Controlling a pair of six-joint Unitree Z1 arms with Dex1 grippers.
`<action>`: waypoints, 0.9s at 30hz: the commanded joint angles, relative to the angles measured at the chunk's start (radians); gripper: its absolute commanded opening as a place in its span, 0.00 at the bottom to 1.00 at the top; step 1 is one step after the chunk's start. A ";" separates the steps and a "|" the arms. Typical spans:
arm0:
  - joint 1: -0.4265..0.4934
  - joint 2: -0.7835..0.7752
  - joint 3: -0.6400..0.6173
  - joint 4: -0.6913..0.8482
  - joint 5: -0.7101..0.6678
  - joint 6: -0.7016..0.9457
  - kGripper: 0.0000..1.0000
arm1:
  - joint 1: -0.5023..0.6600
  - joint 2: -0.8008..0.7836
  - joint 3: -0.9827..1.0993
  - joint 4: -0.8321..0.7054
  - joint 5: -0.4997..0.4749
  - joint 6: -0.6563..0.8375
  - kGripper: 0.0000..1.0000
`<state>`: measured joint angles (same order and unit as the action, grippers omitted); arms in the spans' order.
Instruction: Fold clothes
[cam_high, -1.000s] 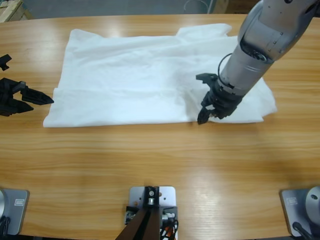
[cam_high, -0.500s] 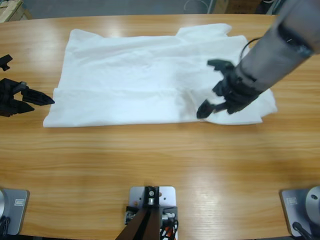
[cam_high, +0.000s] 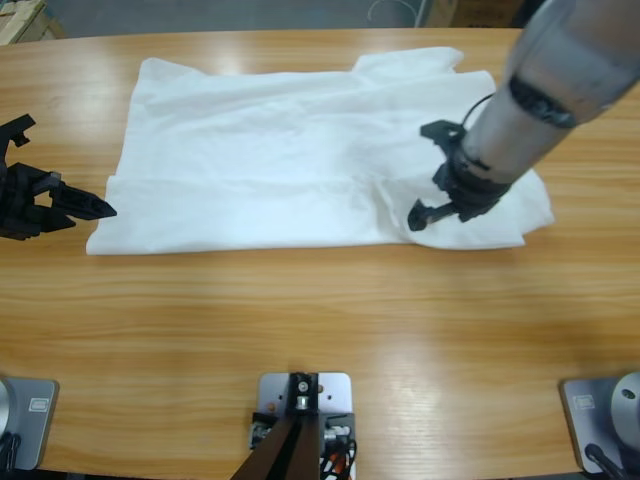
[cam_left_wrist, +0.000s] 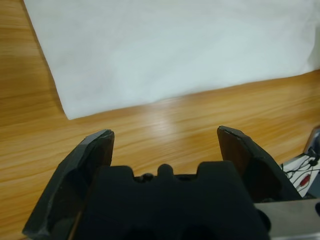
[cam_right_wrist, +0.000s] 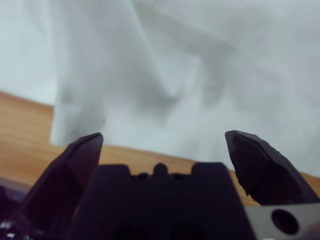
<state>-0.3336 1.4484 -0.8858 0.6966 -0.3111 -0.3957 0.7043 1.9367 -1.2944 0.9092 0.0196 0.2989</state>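
Observation:
A white T-shirt (cam_high: 270, 160) lies spread across the far half of the wooden table (cam_high: 320, 320), with its front part folded back over itself and creased. My right gripper (cam_high: 428, 178) hovers open over the shirt's right part, near the front edge, with nothing between its black jaws. In the right wrist view, rumpled white fabric (cam_right_wrist: 175, 65) fills the space beyond the open gripper (cam_right_wrist: 162, 142). My left gripper (cam_high: 70, 203) is open just off the shirt's left front corner. The left wrist view shows that corner (cam_left_wrist: 75, 107) ahead of the gripper (cam_left_wrist: 165, 145).
Bare wood stretches along the whole near half of the table. A strip of table (cam_high: 590, 150) lies to the right of the shirt. Beyond the far edge, part of the floor and a box (cam_high: 20, 20) show.
My right gripper lifted off the shirt's front edge and shifted right and a little farther back. My left gripper edged slightly toward the shirt's corner. The shirt lies as before.

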 joint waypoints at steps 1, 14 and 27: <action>-0.025 0.001 0.004 0.012 -0.020 0.012 0.80 | 0.061 0.172 -0.093 0.019 -0.058 0.026 1.00; -0.025 0.023 0.001 0.001 -0.023 0.011 0.81 | 0.066 -0.061 -0.047 0.082 -0.098 0.059 1.00; 0.137 -0.176 0.094 -0.011 -0.169 -0.038 0.85 | -0.035 -0.571 0.275 -0.053 0.094 0.166 1.00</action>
<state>-0.3031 1.3470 -0.8829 0.6967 -0.3158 -0.3957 0.6822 1.5231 -1.1274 0.8732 0.0380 0.4050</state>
